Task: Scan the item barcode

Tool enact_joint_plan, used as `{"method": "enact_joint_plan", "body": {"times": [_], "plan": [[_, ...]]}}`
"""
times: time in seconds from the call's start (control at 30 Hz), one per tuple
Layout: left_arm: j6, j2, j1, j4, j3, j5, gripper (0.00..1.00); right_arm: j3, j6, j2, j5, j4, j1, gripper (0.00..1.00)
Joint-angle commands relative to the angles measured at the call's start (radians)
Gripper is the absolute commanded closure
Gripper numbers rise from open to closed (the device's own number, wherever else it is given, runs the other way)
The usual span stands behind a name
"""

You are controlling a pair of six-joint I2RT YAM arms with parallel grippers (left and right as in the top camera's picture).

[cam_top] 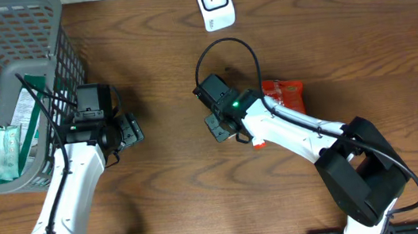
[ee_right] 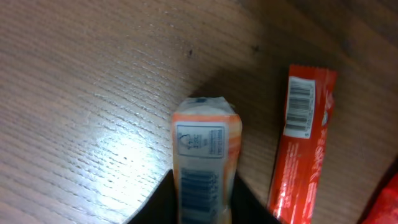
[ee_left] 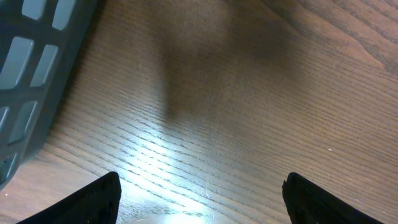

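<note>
Two arms share my scanning bench. At far left, the basket (cam_top: 10,93) keeps packets that, I judge, await their turn. My left gripper (cam_top: 127,133) hangs just beside it, jaws spread wide over the bare table (cam_top: 359,35) and holding nothing, placed for a next pick. At centre, my right gripper (cam_top: 220,125) is clamped narrow on the orange packet (ee_right: 205,155), whose barcode end juts forward as I set it down on the table. To the right, a red packet (ee_right: 303,143) lies flat, barcode up.

Right end effector (ee_right: 204,203) clamps orange packet (ee_right: 204,149), barcode facing camera; red packet (ee_right: 301,149) beside
</note>
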Motion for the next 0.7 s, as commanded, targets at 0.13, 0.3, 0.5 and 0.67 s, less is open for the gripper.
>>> {"method": "enact_joint_plan", "body": {"times": [0.13, 0.3, 0.5, 0.67], "plan": [[-0.002, 0.012, 0.008, -0.003, -0.012, -0.016, 0.16, 0.009, 0.016, -0.048, 0.012, 0.004, -0.059, 0.96], [-0.002, 0.012, 0.008, -0.003, -0.012, -0.016, 0.16, 0.010, 0.016, -0.131, 0.011, -0.003, -0.132, 0.94], [-0.002, 0.012, 0.008, -0.003, -0.012, -0.016, 0.16, -0.008, 0.035, -0.129, 0.012, -0.021, -0.208, 0.94], [-0.002, 0.012, 0.008, -0.003, -0.012, -0.016, 0.16, -0.032, 0.061, -0.094, 0.012, -0.010, -0.238, 0.94]]}}
